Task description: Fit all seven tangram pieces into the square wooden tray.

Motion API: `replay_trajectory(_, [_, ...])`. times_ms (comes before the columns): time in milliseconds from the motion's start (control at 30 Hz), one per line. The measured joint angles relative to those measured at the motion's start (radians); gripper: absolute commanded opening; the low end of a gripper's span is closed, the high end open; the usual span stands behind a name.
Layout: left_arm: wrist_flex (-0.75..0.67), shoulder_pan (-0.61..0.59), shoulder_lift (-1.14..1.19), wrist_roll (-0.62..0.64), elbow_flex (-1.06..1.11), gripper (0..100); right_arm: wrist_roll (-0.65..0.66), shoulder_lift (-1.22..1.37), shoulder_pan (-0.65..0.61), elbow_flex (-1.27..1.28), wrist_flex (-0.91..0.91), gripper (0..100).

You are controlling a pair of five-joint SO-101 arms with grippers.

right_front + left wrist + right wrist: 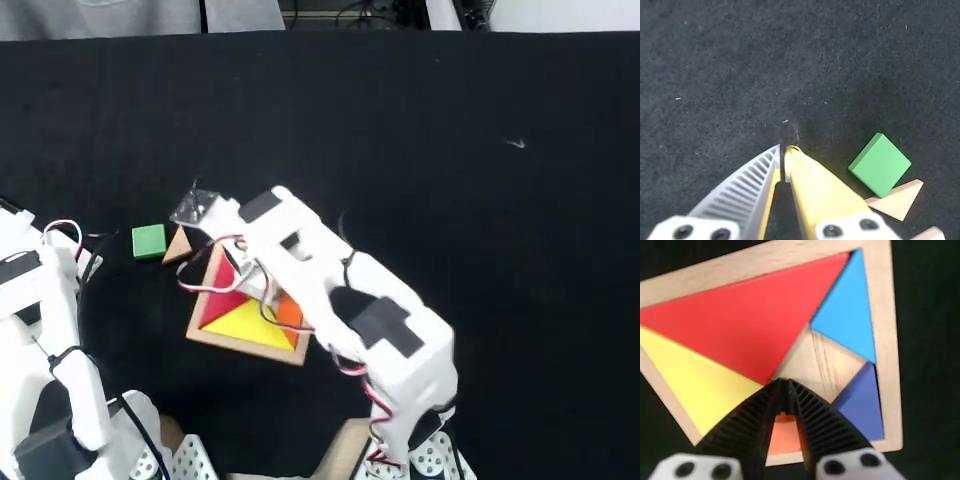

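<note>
The square wooden tray point(222, 339) lies near the table's front, with the right arm stretched over it. In it lie a red triangle point(745, 315), a yellow triangle point(700, 385), a light blue piece point(847, 315), a dark blue triangle point(862, 405) and an orange piece point(785, 432). A square patch of bare wood point(827, 367) shows between them. My right gripper point(785, 384) is shut and empty just above the tray's middle. A green square point(148, 241) and a plain wooden triangle point(178, 245) lie on the cloth left of the tray. My left gripper point(783, 149) is shut, close to the green square point(880, 164).
Black cloth covers the table. The left arm point(45, 330) stands at the front left corner. The right arm's base point(410, 440) is at the front centre. Open cloth stretches behind and to the right of the tray.
</note>
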Motion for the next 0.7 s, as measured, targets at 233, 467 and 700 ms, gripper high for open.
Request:
replay_trajectory(233, [0.0, 0.0, 0.0, 0.0, 0.0, 5, 0.072, -0.172, -0.006, 0.127, -0.026, 1.1])
replay_trajectory(467, [0.038, 0.086, 0.0, -0.321, -0.06, 14, 0.074, -0.249, -0.009, 0.127, -0.023, 1.1])
replay_trajectory(700, [0.402, 0.236, 0.048, -0.66, -0.402, 15, -0.006, -0.511, 0.095, 0.158, 0.02, 1.1])
